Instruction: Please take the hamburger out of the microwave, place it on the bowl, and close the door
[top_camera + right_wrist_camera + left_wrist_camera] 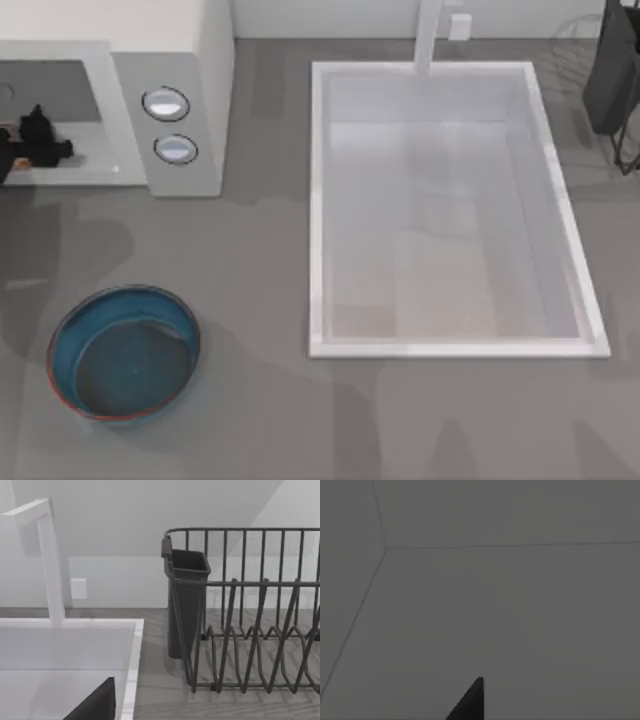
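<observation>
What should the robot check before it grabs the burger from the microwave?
1. Microwave open: ok, the left gripper is at its opening.
2. Hamburger spotted: cannot tell; the left wrist view gives bare grey walls.
3. Left gripper ready to grab: cannot tell.
4. Bowl upright and free: ok, near the table's front left.
5. Sink apart from the bowl: ok.

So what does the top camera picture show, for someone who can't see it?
The left claw reaches into the open white microwave at the table's far left. An empty blue bowl sits in front of it, with a white sink to the right.
</observation>
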Controlling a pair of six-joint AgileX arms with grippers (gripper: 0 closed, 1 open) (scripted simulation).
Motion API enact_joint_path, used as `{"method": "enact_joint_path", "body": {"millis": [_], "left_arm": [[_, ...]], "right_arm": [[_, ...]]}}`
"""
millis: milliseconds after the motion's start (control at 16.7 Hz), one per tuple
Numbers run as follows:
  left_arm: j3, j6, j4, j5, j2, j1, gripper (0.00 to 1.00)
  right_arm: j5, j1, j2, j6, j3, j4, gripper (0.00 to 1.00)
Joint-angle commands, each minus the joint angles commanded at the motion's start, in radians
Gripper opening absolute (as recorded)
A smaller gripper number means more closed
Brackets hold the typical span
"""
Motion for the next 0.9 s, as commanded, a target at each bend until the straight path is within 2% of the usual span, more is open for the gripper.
{"method": "enact_joint_path", "body": {"millis": [180, 360, 720, 900], "left_arm": [[-0.202, 0.005, 0.121, 0.017, -0.083, 0.019, 0.00], [-0.311, 0.009, 0.198, 0.029, -0.138, 0.031, 0.00], [-0.325, 0.011, 0.209, 0.028, -0.149, 0.027, 0.00], [-0.322, 0.011, 0.146, 0.027, -0.211, 0.027, 0.00]], "right_arm": [[0.000, 0.000, 0.000, 0.000, 0.000, 0.000, 1.00], [0.000, 0.000, 0.000, 0.000, 0.000, 0.000, 1.00], [0.000, 0.000, 0.000, 0.000, 0.000, 0.000, 1.00], [0.000, 0.000, 0.000, 0.000, 0.000, 0.000, 1.00]]}}
